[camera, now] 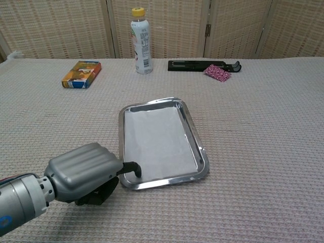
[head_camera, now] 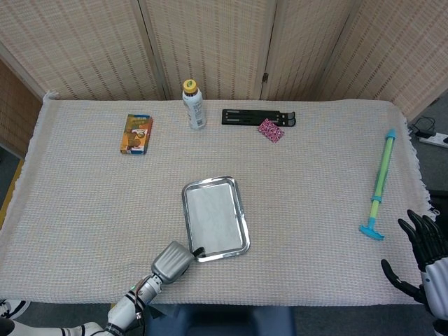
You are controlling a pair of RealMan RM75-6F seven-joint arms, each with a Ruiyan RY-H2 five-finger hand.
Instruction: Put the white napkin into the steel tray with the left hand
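Note:
The steel tray (head_camera: 185, 210) (camera: 121, 132) lies at the middle of the table. The white napkin (head_camera: 215, 217) (camera: 157, 142) lies flat inside it, covering most of the floor. My left hand (head_camera: 173, 261) (camera: 83, 169) sits at the tray's near-left corner, its grey back up. One dark finger (camera: 133, 169) hooks over the rim onto the napkin's near corner; the other fingers are tucked under the hand, and I see nothing held. My right hand (head_camera: 423, 255) hovers off the table's near-right edge with fingers spread and empty; the chest view does not show it.
At the back stand a white bottle (head_camera: 194, 105) (camera: 141, 40), a colourful box (head_camera: 136, 133) (camera: 81, 74), a black bar (head_camera: 252, 117) (camera: 197, 65) and a pink patterned item (head_camera: 271, 130) (camera: 216, 73). A blue-green stick (head_camera: 380, 183) lies at the right.

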